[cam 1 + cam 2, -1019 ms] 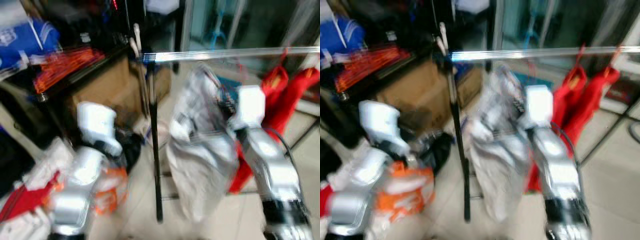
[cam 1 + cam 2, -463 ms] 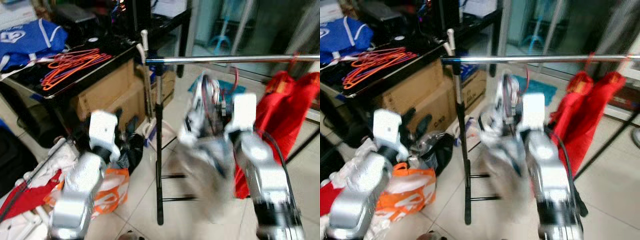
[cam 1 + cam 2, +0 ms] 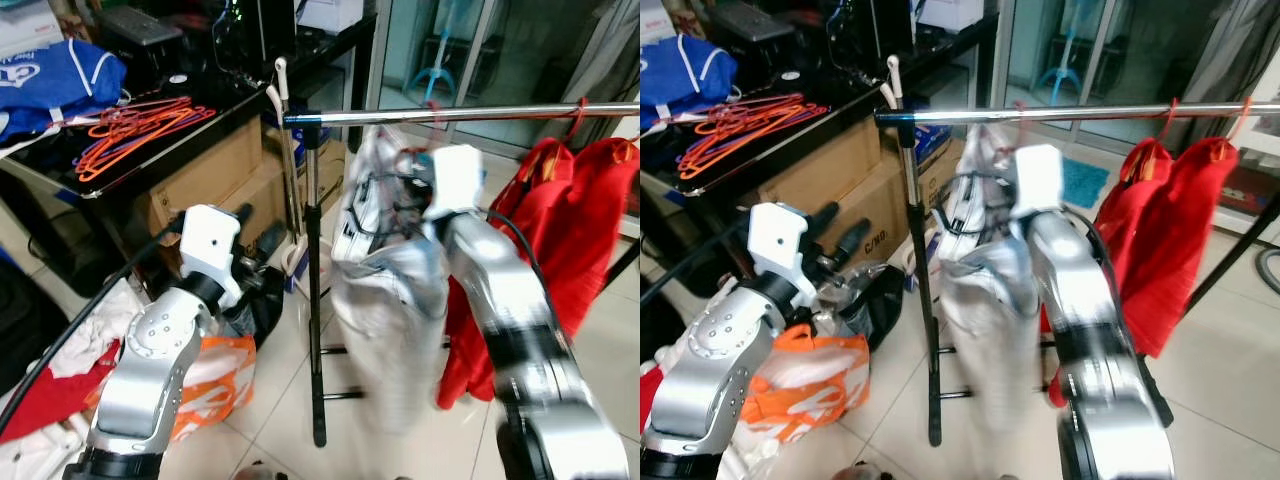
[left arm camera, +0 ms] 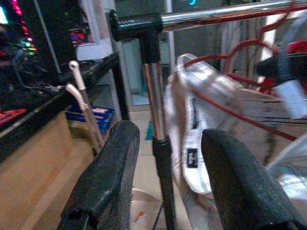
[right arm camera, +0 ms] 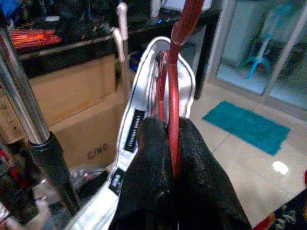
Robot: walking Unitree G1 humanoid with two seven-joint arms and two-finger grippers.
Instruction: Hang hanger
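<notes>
Two end effectors are in view; the right end effector (image 5: 170, 158) has its black fingers pressed together on the red hanger (image 5: 175, 96), whose wire rises between them and carries a silver-white garment (image 3: 385, 290); seen from the head, that garment hangs just under the chrome rail (image 3: 460, 113) of the clothes rack, beside its black upright post (image 3: 314, 300), with the right arm raised to the right of it; I cannot tell whether the hanger's hook is over the rail or only close beneath it; two red garments (image 3: 560, 230) hang on the same rail further to the robot's right; the left end effector (image 4: 165, 179) is held low on the left, its fingers (image 4: 108, 172) spread apart with nothing between them, the post showing through the gap; a pile of orange hangers (image 3: 130, 125) lies on the black bench (image 3: 200, 140) at the left, with cardboard boxes (image 3: 215, 185) under it and an orange bag (image 3: 215, 385) on the tiled floor.
</notes>
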